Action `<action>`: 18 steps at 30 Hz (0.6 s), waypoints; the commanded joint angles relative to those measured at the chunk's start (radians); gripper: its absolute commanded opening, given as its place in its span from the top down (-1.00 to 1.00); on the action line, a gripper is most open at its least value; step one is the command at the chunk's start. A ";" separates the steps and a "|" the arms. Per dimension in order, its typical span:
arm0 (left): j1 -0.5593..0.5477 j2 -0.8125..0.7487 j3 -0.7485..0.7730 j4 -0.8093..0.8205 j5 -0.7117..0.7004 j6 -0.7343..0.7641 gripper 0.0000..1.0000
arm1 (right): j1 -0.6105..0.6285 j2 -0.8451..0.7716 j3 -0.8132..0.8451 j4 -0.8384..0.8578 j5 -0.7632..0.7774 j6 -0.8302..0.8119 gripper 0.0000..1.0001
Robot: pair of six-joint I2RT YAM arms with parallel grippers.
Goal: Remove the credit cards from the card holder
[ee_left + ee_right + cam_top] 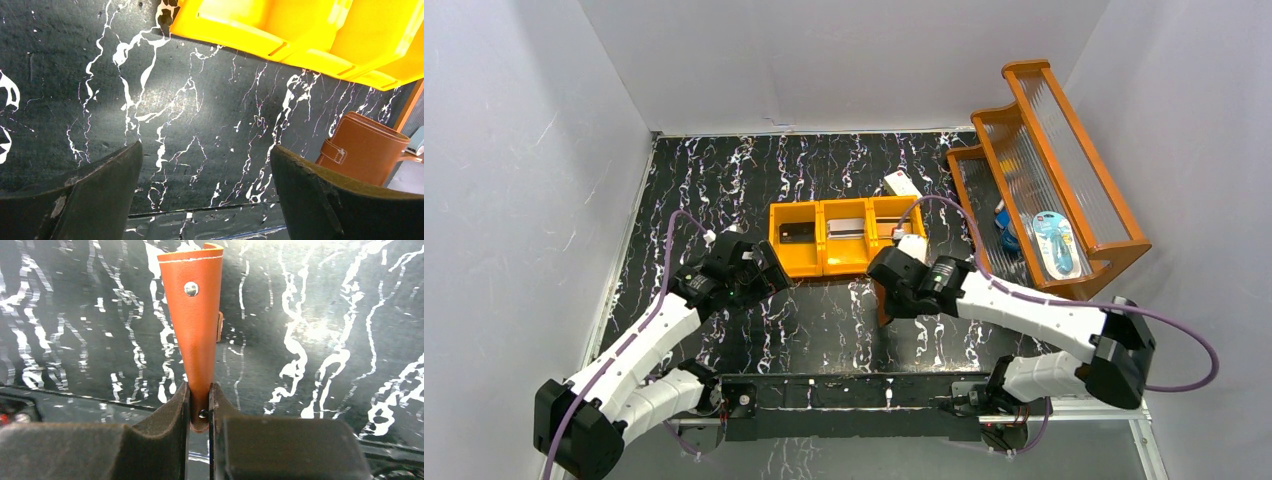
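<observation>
I count two credit cards out in the orange tray [824, 268]: a black card [796, 232] in its left compartment and a grey-silver card [846, 228] in the middle one. Something pale sits in the right compartment, but the right arm hides too much of it for me to say what. There is one card holder [195, 315], one cream-white box [902, 184] behind the tray, and one wooden rack [1091, 150] at the right.

The right gripper [200, 395] has its fingers [165, 425] nearly together, pinching the brown card holder by one edge. It holds the folded holder on edge just in front of the tray's right compartment.

The left gripper [206, 147] is spread wide and holds nothing, hovering over bare table near the tray's left corner.

The table [724, 190] is black marble-pattern with white veins, enclosed by plain pale walls [524, 150].
</observation>
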State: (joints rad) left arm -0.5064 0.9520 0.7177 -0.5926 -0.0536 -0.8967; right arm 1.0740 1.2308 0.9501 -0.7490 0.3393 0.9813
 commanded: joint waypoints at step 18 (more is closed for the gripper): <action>-0.003 -0.095 0.035 -0.133 -0.151 -0.070 -0.97 | 0.230 0.448 0.325 0.026 -0.093 -0.125 -0.30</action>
State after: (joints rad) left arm -0.5064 0.8825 0.7364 -0.6834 -0.1577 -0.9394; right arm 1.3045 1.7382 1.2648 -0.9096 0.3771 0.9066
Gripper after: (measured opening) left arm 0.983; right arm 0.588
